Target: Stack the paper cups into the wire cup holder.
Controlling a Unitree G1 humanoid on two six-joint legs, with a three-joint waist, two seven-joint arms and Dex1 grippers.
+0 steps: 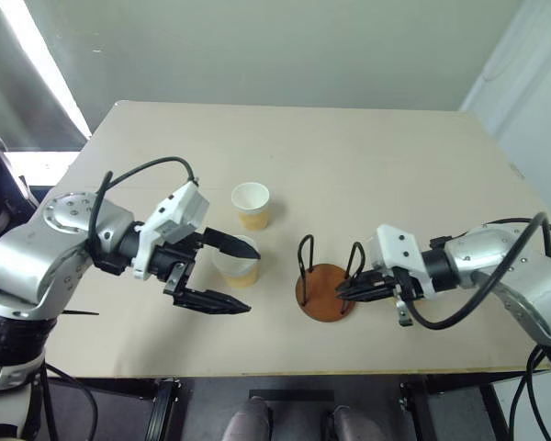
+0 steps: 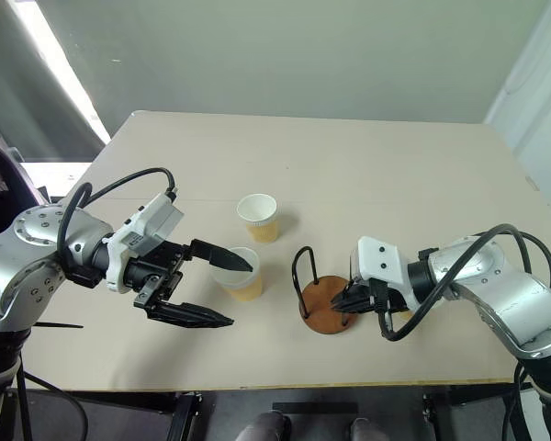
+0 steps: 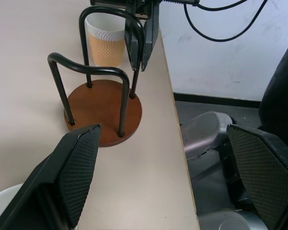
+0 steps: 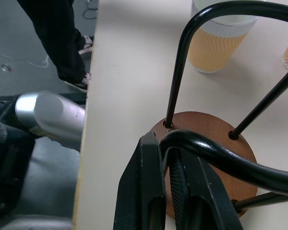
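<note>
The wire cup holder [image 1: 321,301] stands empty near the table's front edge, a reddish-brown disc with two black wire loops. Left of it stands one paper cup [image 1: 239,266], and another [image 1: 251,204] stands farther back. A third cup [image 3: 105,45] sits beyond the holder, beside my right arm. My left gripper [image 1: 252,277] hovers open, its far finger [image 1: 228,242] lying across the near cup's rim. From the right, my right gripper [image 1: 342,292] is shut, with its tips at the holder's right loop [image 4: 216,153]. The wire arches over the fingers, and I cannot tell whether they clamp it.
The beige table [image 1: 367,165] stretches back behind the cups. Its front edge [image 1: 285,372] runs just before the holder. A person's dark trouser leg and shoe [image 4: 67,52] stand on the floor off the table's front edge.
</note>
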